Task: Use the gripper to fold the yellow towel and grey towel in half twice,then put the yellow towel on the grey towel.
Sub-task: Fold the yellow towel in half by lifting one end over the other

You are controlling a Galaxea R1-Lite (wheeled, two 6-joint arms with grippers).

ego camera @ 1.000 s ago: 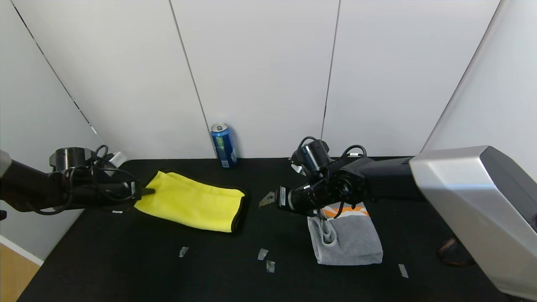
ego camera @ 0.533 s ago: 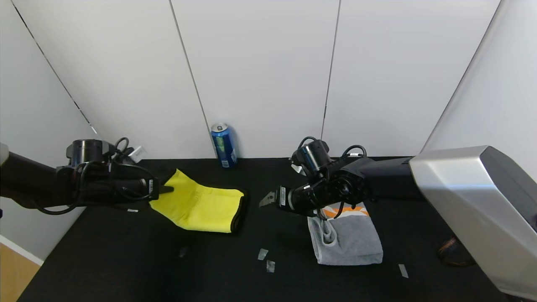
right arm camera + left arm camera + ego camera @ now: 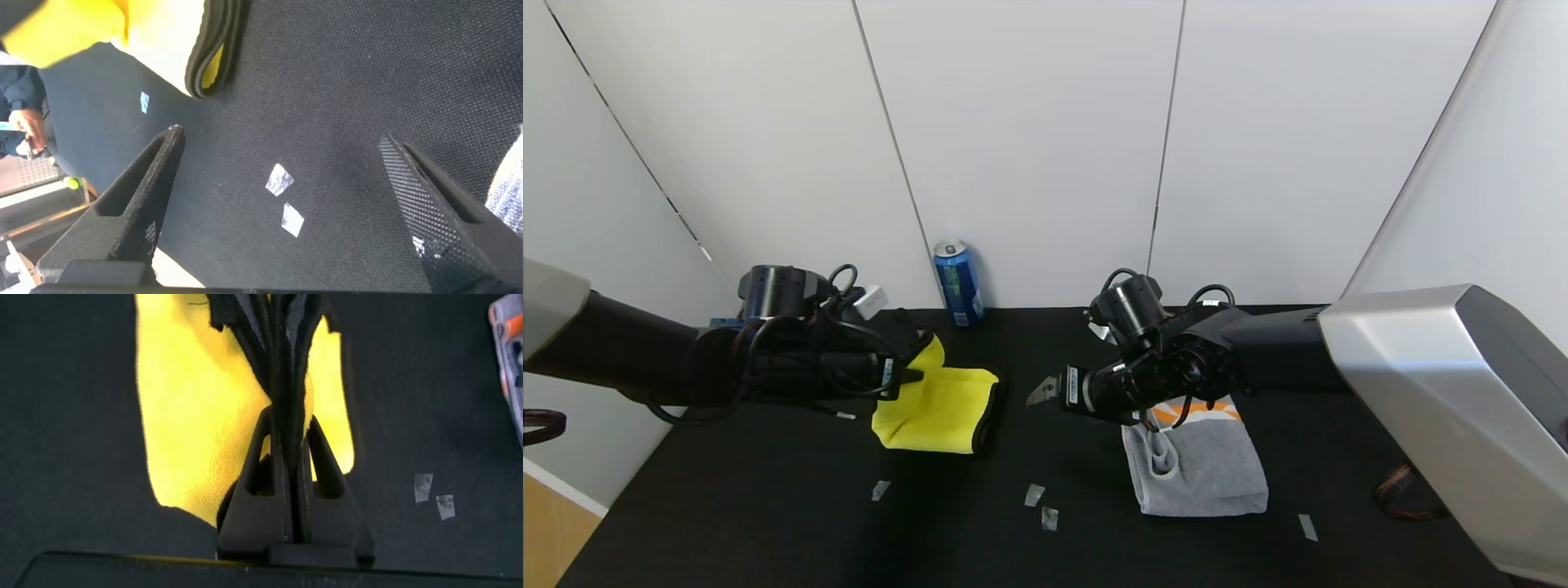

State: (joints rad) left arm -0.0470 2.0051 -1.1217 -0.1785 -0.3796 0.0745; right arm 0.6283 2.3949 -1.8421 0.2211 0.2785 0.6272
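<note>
Black counter (image 3: 768,523), yellow towel (image 3: 939,408) at left, folded grey towel (image 3: 1201,469) at right, blue can (image 3: 956,282) at back, small tape bits (image 3: 1035,494) in front.

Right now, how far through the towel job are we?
Done, by the look of it: the grey towel lies as a compact folded bundle at the right. In hand: the left tool is shut on the yellow towel's black-trimmed edge, lifted and drawn over the rest, apparently its second fold. The right tool hangs open above the black table. Left: finish that fold, then stack yellow on grey.
</note>
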